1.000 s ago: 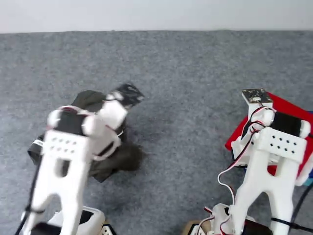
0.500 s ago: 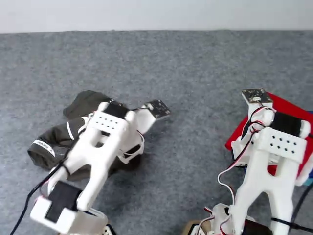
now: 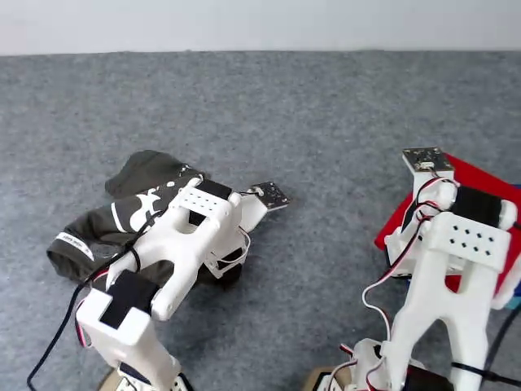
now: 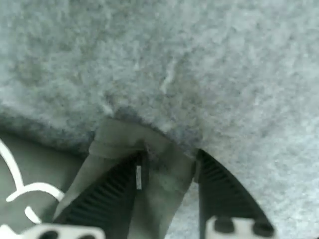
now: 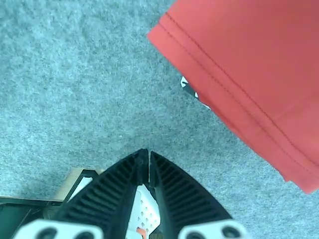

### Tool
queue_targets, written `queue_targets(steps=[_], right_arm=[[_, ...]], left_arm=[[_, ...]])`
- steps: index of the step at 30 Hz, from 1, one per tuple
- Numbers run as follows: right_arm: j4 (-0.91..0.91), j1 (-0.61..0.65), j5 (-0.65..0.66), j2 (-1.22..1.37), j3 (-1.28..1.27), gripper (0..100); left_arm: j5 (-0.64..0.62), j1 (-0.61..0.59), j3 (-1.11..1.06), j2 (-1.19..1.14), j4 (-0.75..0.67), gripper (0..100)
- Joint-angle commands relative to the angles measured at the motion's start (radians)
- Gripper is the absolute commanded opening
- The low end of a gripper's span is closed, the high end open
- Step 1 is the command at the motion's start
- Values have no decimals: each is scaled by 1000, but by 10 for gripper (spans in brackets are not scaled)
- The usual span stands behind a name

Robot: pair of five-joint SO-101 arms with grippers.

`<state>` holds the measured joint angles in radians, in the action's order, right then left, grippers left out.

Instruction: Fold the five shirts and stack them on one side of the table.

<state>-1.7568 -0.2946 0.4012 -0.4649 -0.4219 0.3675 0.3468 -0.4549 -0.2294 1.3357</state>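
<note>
a grey, carpet-like surface (image 3: 326, 114) carried two white robot arms standing side by side. the left arm (image 3: 187, 236) leaned low over a crumpled dark green shirt (image 3: 94, 228) with white markings, which lay on the left part of the surface. seen from the left wrist, the left tool (image 4: 168, 158) had its two black ribbed fingers (image 4: 119, 184) set narrowly on either side of a folded edge of the dark green shirt (image 4: 149, 144), with the cloth bunched between them and resting on the grey pile.

the right arm (image 3: 444, 244) stood upright at the right side. its wrist camera looked straight down at the right tool (image 5: 149, 155), whose fingers were pressed together with nothing between them, above bare grey surface (image 5: 65, 74). just beside it lay a flat red shirt (image 5: 249, 64) with a stitched hem, and a small white label (image 5: 192, 90) peeked out at its edge. from above, the red shirt (image 3: 480, 175) sat at the right edge of the surface, partly behind the right arm, well apart from the green one.
</note>
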Motion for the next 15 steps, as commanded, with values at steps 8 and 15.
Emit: queue_targets(steps=[8, 15], right_arm=[[-38, 7, -5, -38, 6, 9], [-38, 8, -5, -38, 9, 9]], left_arm=[[-5, 11, 62, -8, 55, 17], [-5, 12, 246, -8, 218, 15]])
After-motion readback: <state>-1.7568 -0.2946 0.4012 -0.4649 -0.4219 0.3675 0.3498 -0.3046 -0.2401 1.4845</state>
